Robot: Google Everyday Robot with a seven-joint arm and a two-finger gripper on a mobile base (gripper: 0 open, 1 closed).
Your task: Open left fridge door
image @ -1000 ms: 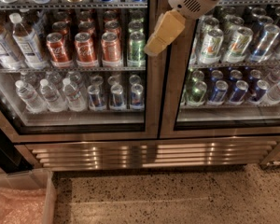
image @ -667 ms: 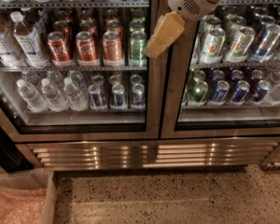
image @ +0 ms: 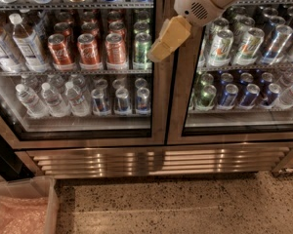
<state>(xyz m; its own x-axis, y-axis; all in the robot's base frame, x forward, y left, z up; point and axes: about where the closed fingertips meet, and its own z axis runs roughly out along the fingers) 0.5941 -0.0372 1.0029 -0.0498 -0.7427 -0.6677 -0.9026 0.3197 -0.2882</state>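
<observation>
The left fridge door (image: 158,96) has a wide brushed-steel frame and a glass pane showing red cans (image: 89,49) and clear water bottles (image: 52,99). It looks closed, flush with the twin right door (image: 178,101). My gripper (image: 168,39), tan below a white wrist (image: 199,5), hangs in front of the steel strip where the two doors meet, at the height of the red-can shelf. A long handle is not clearly visible here.
The right door's pane shows green-white cans (image: 219,47) and blue cans (image: 246,94). A steel louvred grille (image: 156,162) runs under both doors. Speckled floor (image: 185,204) lies below. A clear bin with pink contents (image: 19,211) stands at the bottom left.
My gripper has edged very slightly down and left along the strip between the doors. The doors have not moved.
</observation>
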